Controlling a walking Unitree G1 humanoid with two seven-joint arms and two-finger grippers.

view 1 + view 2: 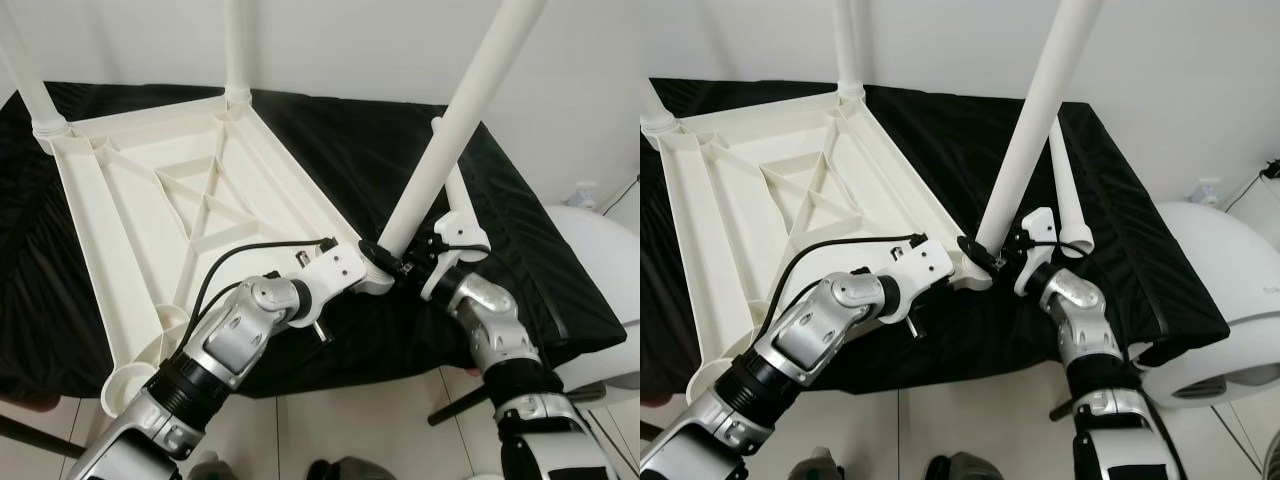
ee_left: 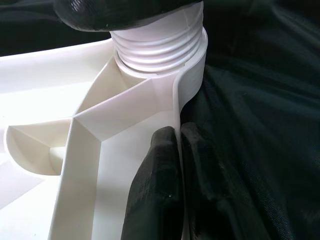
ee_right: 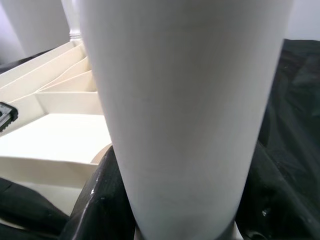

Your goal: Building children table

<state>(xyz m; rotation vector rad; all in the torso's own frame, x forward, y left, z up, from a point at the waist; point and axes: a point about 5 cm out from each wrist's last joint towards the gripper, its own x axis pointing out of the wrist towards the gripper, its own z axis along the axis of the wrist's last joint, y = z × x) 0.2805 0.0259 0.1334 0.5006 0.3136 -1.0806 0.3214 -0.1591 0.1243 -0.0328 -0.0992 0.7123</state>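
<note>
The white plastic tabletop (image 1: 150, 200) lies upside down on a black cloth (image 1: 400, 150). Two white legs (image 1: 25, 70) (image 1: 237, 50) stand in its far corner sockets. A third leg (image 1: 450, 130) leans over the near right corner, its threaded end (image 2: 155, 47) sitting in the socket there. My right gripper (image 1: 392, 260) is shut around the base of this leg, one black finger (image 3: 102, 200) pressing its side. My left gripper (image 2: 175, 137) is shut on the tabletop's thin rim (image 2: 176, 100) just beside that socket. A fourth leg (image 1: 1068, 190) lies loose on the cloth behind the right gripper.
The near left corner socket (image 1: 125, 380) holds no leg and overhangs the cloth's front edge. A large rounded white object (image 1: 600, 260) stands on the floor at the right. Pale floor tiles (image 1: 380, 430) run below the front edge.
</note>
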